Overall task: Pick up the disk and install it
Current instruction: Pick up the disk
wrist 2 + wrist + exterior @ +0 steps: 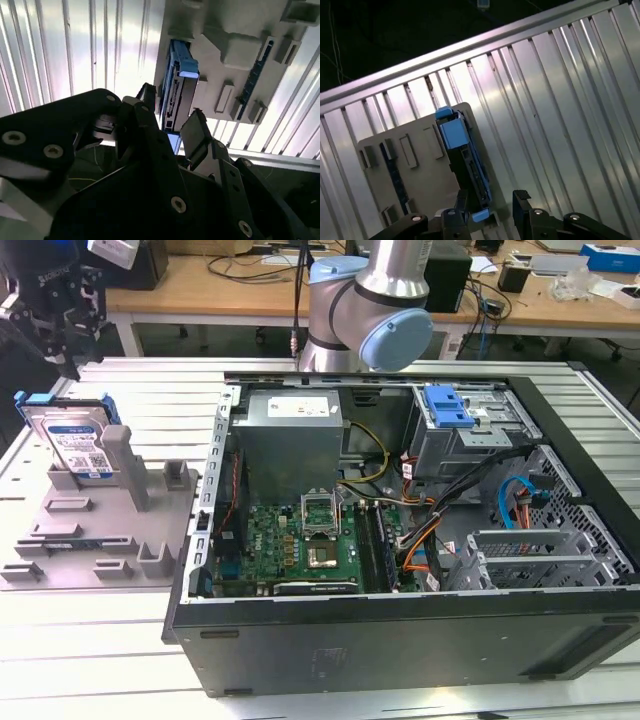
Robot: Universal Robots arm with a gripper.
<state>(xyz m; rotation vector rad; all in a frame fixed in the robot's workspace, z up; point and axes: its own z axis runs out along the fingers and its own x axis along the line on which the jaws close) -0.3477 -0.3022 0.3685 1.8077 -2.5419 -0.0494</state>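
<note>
Gripper (62, 358) open over upright disk (75, 445)

The disk stands on edge in the grey fixture tray (90, 530), at the exterior view's left on the ribbed metal table (150, 390). It is well apart from the open computer case (400, 620) on the exterior view's right. The gripper hangs just above the disk with its jaws spread wide. In both wrist views its fingers (522, 202) (197, 132) flank the disk's blue-framed edge, not closed on it.

exterior: even, bright | both wrist views: strong glare on table (115, 45), dark foreground
</note>
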